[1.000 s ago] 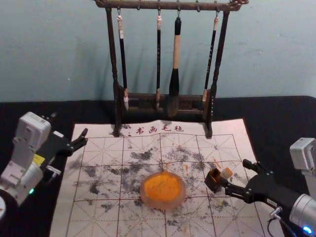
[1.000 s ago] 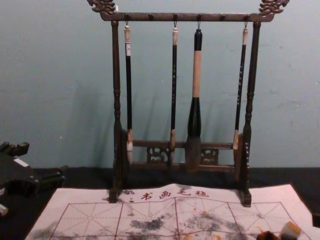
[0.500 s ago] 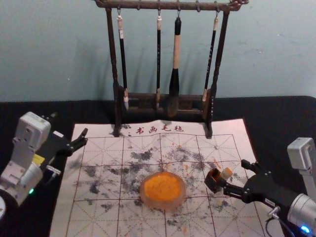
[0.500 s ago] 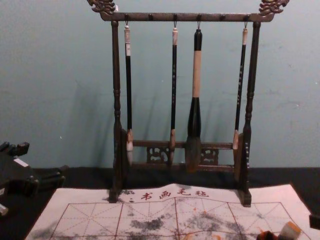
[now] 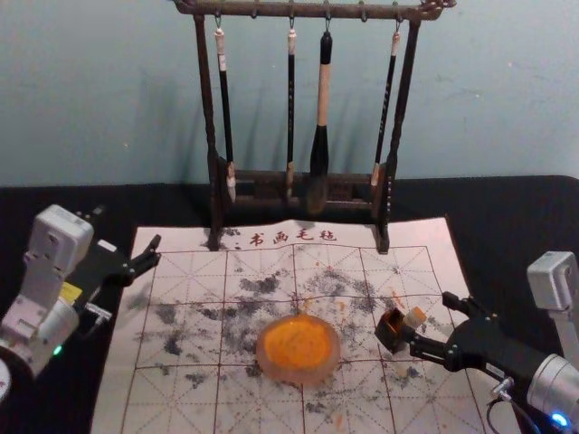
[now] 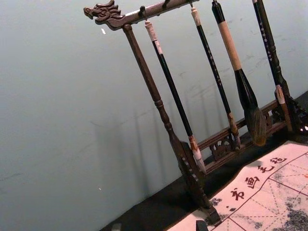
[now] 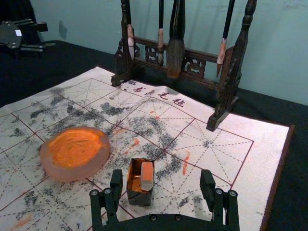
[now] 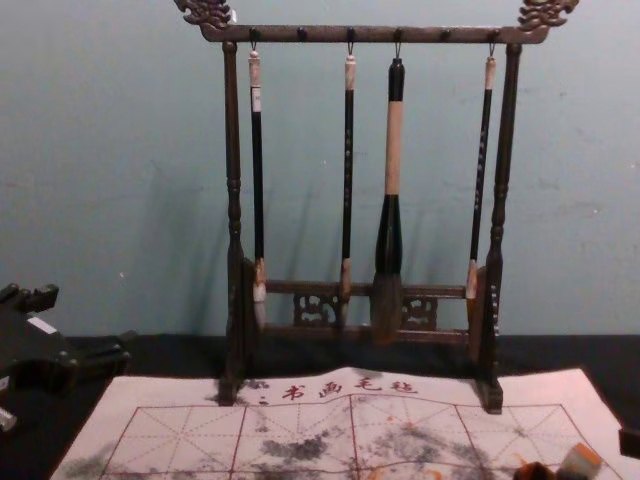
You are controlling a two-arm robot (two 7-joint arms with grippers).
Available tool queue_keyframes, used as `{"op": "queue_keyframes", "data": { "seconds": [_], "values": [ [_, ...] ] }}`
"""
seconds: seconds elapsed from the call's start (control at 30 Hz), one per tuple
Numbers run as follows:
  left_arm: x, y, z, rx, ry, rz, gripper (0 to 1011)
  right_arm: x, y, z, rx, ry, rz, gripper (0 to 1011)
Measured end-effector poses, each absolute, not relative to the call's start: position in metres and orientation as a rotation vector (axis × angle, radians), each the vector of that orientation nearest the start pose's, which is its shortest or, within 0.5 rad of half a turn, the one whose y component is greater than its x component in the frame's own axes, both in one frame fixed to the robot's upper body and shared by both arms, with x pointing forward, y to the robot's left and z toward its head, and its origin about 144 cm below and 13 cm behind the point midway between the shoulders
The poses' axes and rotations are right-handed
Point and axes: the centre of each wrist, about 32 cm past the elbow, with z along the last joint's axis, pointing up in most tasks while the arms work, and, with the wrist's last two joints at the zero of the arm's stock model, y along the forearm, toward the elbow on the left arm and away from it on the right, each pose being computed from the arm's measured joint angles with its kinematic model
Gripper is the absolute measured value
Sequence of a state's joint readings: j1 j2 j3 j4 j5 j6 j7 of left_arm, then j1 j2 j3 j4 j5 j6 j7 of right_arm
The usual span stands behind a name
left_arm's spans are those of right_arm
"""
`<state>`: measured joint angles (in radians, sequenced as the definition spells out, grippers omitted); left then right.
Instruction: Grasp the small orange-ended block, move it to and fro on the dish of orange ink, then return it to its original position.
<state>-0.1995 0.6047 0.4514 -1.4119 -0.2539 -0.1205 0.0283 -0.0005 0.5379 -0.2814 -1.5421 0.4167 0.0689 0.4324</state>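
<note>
Right gripper (image 7: 161, 174) staying still, gaping empty; block (image 7: 147, 177) waiting right of dish; grasping, dipping, returning seemingly pending; left gripper (image 5: 128, 227) idling left of dish.

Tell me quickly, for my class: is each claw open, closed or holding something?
Left claw: open, holding nothing.
Right claw: open, not gripping the block.

The dish (image 5: 299, 372) sits on the mat (image 5: 440, 262), left of the box (image 5: 391, 331) and block (image 5: 414, 317), before the rack (image 5: 308, 10).
</note>
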Motion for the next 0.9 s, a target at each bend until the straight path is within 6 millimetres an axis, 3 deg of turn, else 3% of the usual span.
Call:
{"op": "queue_keyframes", "data": {
  "seconds": [0.27, 0.57, 0.7, 0.9],
  "values": [
    [0.4886, 0.3097, 1.1398, 0.305, -0.285, 1.248, 1001, 0.4456, -0.3073, 1.1290, -0.240, 0.121, -0.899, 993],
    [0.4886, 0.3097, 1.1398, 0.304, -0.285, 1.248, 1001, 0.4456, -0.3072, 1.1292, -0.239, 0.120, -0.899, 787],
    [0.4886, 0.3097, 1.1398, 0.304, -0.285, 1.248, 1001, 0.4456, -0.3072, 1.1292, -0.239, 0.120, -0.899, 632],
    [0.4886, 0.3097, 1.1398, 0.304, -0.285, 1.248, 1001, 0.4456, -0.3072, 1.1292, -0.239, 0.120, -0.899, 477]
  ]
}}
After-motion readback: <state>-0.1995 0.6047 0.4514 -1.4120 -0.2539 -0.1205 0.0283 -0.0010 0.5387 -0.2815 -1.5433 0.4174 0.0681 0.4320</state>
